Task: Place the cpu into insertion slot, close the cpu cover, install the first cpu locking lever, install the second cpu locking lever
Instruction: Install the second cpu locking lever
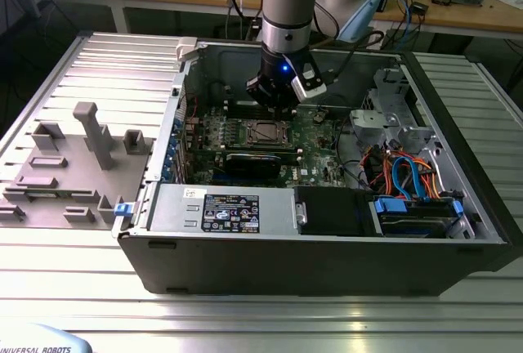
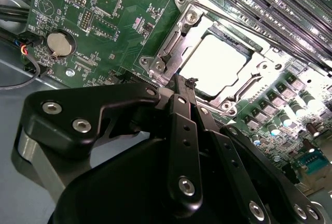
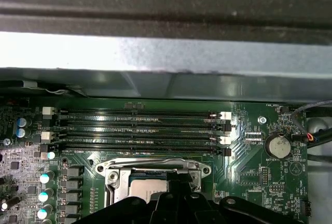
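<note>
The cpu [image 2: 218,63] lies in the insertion slot [image 1: 265,131] on the green board, its pale metal top showing. The silver cpu cover [image 2: 179,35] lies flat over it, framing the chip through its cut-out. A thin locking lever [image 2: 228,22] runs along the cover's edge toward the memory slots. My gripper [image 2: 189,84] hovers just over the socket's edge, black fingers pressed together and shut, with nothing visible between them. In the first wrist view the gripper [image 3: 179,182] covers part of the cpu [image 3: 142,189] and the cover [image 3: 116,177]. From outside, the gripper [image 1: 274,101] hangs right above the slot.
The open computer case [image 1: 245,243] lies on a ribbed metal table. Long black memory slots [image 3: 140,128] run beside the socket, with the case wall [image 3: 166,63] behind them. A coin battery [image 2: 60,43], drive cage and cables [image 1: 409,177] sit nearby. Grey fixtures [image 1: 90,136] stand at the exterior view's left.
</note>
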### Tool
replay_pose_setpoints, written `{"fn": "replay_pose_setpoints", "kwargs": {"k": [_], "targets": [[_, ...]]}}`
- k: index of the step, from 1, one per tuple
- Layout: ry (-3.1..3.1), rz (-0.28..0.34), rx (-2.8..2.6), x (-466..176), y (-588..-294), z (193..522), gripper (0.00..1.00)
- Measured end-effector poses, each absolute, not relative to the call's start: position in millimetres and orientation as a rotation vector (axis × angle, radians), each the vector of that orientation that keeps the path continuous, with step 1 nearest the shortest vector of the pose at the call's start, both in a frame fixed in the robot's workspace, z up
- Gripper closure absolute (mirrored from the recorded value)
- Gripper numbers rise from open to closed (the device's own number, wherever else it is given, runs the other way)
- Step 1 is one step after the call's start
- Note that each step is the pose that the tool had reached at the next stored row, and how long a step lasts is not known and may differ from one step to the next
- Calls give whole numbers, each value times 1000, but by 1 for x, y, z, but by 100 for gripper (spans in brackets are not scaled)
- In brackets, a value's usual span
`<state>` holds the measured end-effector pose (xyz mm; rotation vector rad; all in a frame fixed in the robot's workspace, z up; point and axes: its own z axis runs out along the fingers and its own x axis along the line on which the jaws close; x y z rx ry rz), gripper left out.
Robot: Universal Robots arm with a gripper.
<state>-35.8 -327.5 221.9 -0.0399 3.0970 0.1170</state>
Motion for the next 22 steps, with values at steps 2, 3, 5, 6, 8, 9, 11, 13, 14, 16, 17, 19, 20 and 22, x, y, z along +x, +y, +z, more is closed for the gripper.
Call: {"fn": "replay_pose_setpoints", "kwargs": {"k": [2,3,5,6,8,9,11,13,14,16,17,19,20,22], "targets": [[3097,117,-40,-36,-328,222,89],[3097,117,-40,-36,-328,222,89],[3097,117,-40,-36,-328,222,89],[3097,117,-40,-36,-328,222,89],[3097,117,-40,-36,-328,223,89],[3097,117,-40,-36,-328,224,89],[3097,117,-40,-36,-328,227,89],[3097,117,-40,-36,-328,230,89],[3097,117,-40,-36,-328,231,89],[3098,116,-40,-36,-328,233,89],[3099,115,-40,-36,-328,234,89],[3101,105,-40,-36,-328,234,89],[3102,99,-40,-36,-328,234,89],[3102,92,-40,-36,-329,234,89]]}}
